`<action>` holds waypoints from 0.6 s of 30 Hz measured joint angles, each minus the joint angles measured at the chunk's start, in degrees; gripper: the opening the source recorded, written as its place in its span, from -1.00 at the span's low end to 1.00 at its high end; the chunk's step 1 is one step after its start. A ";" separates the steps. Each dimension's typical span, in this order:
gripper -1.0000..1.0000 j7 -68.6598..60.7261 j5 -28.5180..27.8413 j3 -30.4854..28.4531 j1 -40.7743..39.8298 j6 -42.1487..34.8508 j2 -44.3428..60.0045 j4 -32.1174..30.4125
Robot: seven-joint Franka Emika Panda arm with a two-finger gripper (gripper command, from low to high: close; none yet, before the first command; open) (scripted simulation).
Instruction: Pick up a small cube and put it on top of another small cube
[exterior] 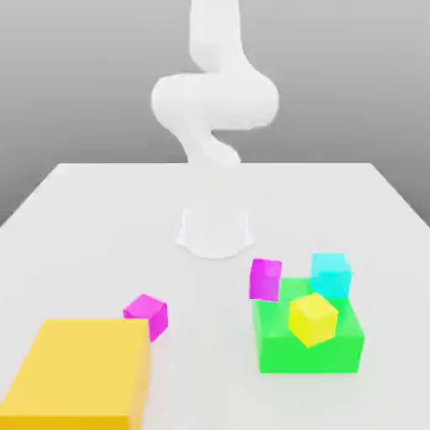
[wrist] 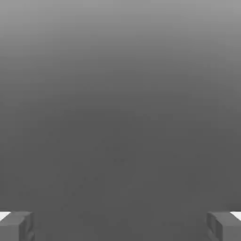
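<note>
White arm raised, my gripper (wrist: 120, 227) is wide open and empty, with 2 magenta cubes ahead of its base: 1 by the yellow block (exterior: 80, 369), 1 at the green block (exterior: 309, 354). I judge 0 cubes stacked as asked; grasping, lifting and placing remain. I can read 0 brands, labels or writing.

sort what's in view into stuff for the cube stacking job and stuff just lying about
For the job (likely; the task names no colours):
- small magenta cube
- other small magenta cube
- open gripper

Probably just lying about:
- small yellow cube
- small cyan cube
- big yellow block
- big green block
</note>
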 joint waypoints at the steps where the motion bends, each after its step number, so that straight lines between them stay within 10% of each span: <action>1: 0.00 0.63 -0.38 -0.07 -0.82 1.48 1.71 -1.85; 18: 0.00 8.40 -2.02 -6.44 -13.70 30.72 37.06 -33.08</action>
